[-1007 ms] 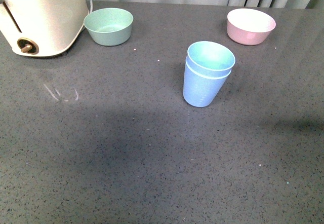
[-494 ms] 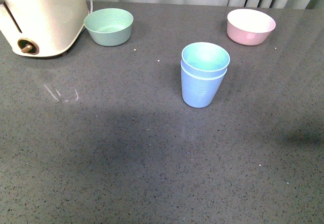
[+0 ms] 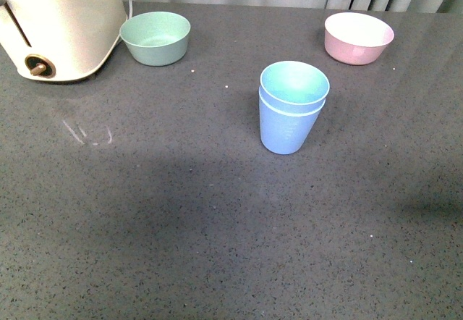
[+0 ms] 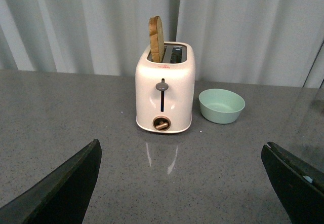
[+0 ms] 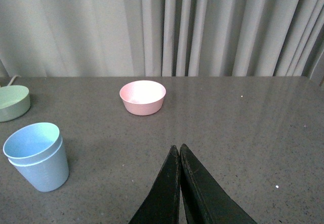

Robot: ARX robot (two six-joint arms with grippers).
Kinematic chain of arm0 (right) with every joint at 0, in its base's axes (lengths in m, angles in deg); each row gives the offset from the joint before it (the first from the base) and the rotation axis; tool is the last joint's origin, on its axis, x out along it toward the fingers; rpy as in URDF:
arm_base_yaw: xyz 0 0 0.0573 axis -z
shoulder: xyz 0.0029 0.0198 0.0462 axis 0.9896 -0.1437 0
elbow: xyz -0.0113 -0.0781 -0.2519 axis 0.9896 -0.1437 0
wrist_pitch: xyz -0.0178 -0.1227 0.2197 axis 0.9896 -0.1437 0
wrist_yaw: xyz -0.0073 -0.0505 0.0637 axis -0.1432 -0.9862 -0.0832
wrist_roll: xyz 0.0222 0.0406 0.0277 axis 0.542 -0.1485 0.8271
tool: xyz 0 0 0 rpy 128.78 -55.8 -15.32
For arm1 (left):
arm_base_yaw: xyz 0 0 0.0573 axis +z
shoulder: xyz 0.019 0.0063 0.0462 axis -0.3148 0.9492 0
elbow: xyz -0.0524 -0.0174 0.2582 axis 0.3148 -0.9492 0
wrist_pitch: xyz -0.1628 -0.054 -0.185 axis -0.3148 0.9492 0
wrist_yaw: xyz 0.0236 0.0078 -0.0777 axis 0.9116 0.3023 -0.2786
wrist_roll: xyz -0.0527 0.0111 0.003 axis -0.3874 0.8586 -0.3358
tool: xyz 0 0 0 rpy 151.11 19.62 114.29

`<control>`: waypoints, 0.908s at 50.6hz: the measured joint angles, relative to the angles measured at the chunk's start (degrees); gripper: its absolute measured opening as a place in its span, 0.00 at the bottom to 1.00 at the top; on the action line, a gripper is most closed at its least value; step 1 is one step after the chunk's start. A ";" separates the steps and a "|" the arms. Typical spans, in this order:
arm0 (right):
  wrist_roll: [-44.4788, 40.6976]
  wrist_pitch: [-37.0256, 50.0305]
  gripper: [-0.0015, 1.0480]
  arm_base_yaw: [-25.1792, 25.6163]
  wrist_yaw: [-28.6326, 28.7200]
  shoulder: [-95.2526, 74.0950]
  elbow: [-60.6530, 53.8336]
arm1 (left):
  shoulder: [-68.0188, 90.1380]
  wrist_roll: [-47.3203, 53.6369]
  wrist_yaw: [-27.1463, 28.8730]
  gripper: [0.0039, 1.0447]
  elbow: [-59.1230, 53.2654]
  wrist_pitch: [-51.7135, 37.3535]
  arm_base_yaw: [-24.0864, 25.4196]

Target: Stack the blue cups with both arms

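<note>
The two blue cups (image 3: 291, 108) stand nested, one inside the other, upright near the middle of the grey table; the inner cup's rim sits a little above the outer's. They also show in the right wrist view (image 5: 38, 155). Neither arm shows in the front view. My right gripper (image 5: 179, 148) is shut and empty, well above the table, well apart from the cups. My left gripper (image 4: 182, 155) is open and empty, its two black fingers (image 4: 66, 183) wide apart, facing the toaster; the cups are out of its view.
A cream toaster (image 3: 61, 19) with a wooden slice (image 4: 156, 39) in its slot stands at the back left. A green bowl (image 3: 155, 37) sits beside it. A pink bowl (image 3: 358, 36) sits at the back right. Curtains hang behind the table.
The nested cups shifted slightly left from one second ago and then settled. A shadow at the table's right edge is still there.
</note>
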 joint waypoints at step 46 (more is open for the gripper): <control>-0.02 -17.53 0.21 0.00 -0.02 17.18 0.04 | 0.00 0.00 0.00 0.92 0.02 0.00 0.00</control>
